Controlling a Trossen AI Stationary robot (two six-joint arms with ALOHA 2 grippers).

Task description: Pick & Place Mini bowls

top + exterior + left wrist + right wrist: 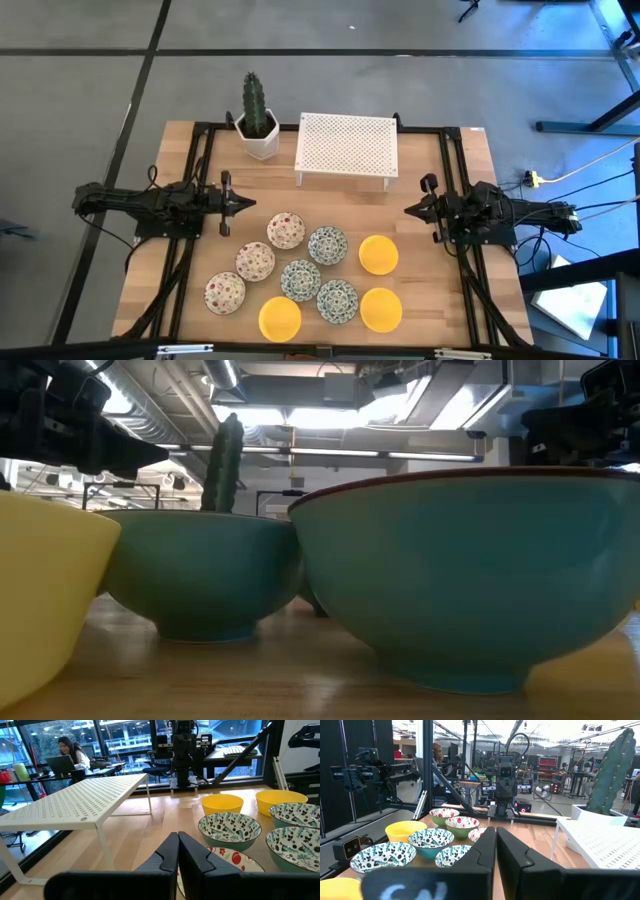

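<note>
Nine mini bowls (300,279) cluster on near half of table (440,175), none held: three yellow at near and right side, three blue-green in middle, three red-specked toward left. Left gripper (250,204) at left of cluster, jaws pressed together, empty. Right gripper (408,210) at right, jaws together, empty. Farther back rack (346,146), cactus pot (259,135) beside it
</note>
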